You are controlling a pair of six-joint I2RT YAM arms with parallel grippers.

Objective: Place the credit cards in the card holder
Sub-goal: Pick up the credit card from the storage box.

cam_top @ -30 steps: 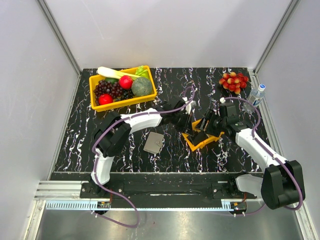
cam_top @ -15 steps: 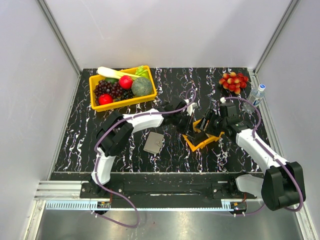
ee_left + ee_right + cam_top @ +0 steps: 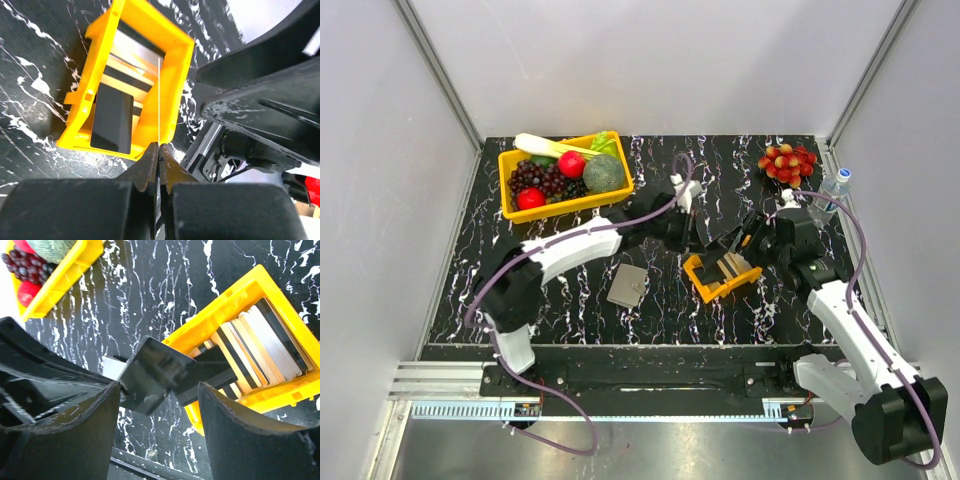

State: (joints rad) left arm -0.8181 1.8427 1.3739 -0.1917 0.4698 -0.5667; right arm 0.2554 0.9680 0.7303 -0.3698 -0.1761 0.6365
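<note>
Marbled table (image 3: pixel 520 290), outstretched left gripper (image 3: pixel 159 148) pinching dark credit card (image 3: pixel 150 371), right gripper (image 3: pixel 748 243) spread above tray (image 3: pixel 215 305)

1. Your left gripper (image 3: pixel 698 228) has one credit card (image 3: pixel 159 100) between its tips, edge-on to its own wrist camera (there the card is only a thin line).
2. Just ahead of those tips sits the small tray (image 3: pixel 696 272), with more credit cards (image 3: pixel 265 347) standing in a row inside.
3. Your right gripper (image 3: pixel 745 242) hangs over the tray's far edge, just right of the left one.
4. The card holder (image 3: pixel 627 285) lies flat on the table (image 3: pixel 660 305), left of the left gripper and nearer the bases.
5. The large bin (image 3: pixel 567 205) is far behind-left; the fruit cluster (image 3: pixel 787 162) and bottle (image 3: pixel 833 187) lie behind the right gripper.
</note>
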